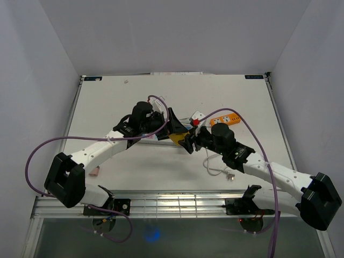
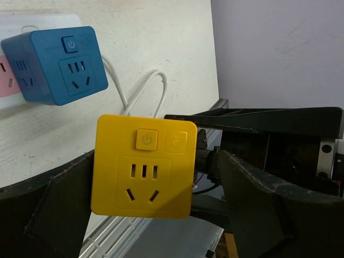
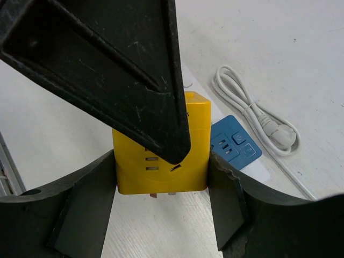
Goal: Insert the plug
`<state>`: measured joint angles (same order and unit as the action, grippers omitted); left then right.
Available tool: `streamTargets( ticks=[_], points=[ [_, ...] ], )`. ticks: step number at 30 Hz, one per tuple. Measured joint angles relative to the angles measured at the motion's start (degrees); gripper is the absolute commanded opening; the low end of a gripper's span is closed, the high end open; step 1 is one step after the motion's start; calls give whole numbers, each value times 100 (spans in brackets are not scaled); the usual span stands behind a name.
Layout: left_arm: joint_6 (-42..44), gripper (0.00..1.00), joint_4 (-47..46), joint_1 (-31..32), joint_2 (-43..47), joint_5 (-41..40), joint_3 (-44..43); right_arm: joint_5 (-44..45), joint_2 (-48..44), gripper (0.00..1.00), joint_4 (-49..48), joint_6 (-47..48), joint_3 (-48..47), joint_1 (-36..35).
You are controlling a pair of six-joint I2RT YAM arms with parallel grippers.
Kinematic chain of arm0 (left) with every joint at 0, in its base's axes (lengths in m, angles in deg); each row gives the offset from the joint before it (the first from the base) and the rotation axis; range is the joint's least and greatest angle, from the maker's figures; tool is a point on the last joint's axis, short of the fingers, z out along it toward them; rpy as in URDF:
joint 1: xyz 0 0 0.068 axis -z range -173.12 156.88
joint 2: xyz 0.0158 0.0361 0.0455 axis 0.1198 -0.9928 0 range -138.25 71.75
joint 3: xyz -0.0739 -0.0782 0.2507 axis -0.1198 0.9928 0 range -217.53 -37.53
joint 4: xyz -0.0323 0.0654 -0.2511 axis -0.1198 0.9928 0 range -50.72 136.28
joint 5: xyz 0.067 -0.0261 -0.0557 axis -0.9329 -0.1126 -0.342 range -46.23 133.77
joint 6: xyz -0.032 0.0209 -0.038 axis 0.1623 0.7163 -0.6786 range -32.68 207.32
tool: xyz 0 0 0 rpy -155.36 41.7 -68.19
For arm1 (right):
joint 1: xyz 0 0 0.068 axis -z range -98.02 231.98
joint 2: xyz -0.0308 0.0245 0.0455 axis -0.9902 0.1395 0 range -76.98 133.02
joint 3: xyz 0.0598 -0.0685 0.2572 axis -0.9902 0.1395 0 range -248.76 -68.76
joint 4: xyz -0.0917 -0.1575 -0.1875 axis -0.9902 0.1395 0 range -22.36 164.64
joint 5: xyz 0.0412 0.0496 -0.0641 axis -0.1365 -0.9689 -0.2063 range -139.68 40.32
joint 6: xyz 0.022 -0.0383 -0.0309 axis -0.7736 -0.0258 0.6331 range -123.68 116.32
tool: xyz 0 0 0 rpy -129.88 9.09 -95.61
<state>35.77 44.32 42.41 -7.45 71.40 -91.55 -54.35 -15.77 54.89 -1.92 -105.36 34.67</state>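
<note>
At the middle of the white worktop, two black-and-white robot arms meet nose to nose. Behind them lies a white socket strip with a blue cube adapter plugged into it. An orange power strip sits to the right, and a coiled white cable lies nearby.

Between the arms is a yellow cube adapter, apparently held above the surface. The right fingers press on two opposite sides of this cube, pinching it. The left fingers stand spread on either side of the same cube. A gap shows on one side, so they do not look clamped. Small metal prongs stick out at the cube's lower edge in the right wrist view.

The yellow cube looks like hard, light, rigid plastic, with smooth glossy faces that could slip under a sideways push. Its flat opposite sides seem the best place to hold it, leaving the pronged end free. The prongs probably tolerate little tilt, so a square, straight press is likely needed.
</note>
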Motion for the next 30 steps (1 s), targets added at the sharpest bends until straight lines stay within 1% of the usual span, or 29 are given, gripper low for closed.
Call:
streamTargets(
  ticks=[6,13,16,21,23,26,30],
  points=[
    [94,98,234,2,-2,-61,-85,-4,74,46,24,116,-48,-85],
    [116,98,236,0,-26,-57,-90,-4,74,46,24,201,-48,-109],
    [116,95,223,0,-26,-39,-90,-2,70,47,24,232,-46,-111],
    [160,82,234,-13,-26,-72,-90,17,61,47,20,267,-46,-114],
    [175,79,243,-17,-26,-94,-90,20,42,47,15,284,-46,-114],
    [199,79,240,-17,-26,-101,-90,20,0,47,17,315,-46,-114],
    [199,82,223,-17,-26,-96,-90,-50,-33,46,20,319,-44,-118]
  ],
)
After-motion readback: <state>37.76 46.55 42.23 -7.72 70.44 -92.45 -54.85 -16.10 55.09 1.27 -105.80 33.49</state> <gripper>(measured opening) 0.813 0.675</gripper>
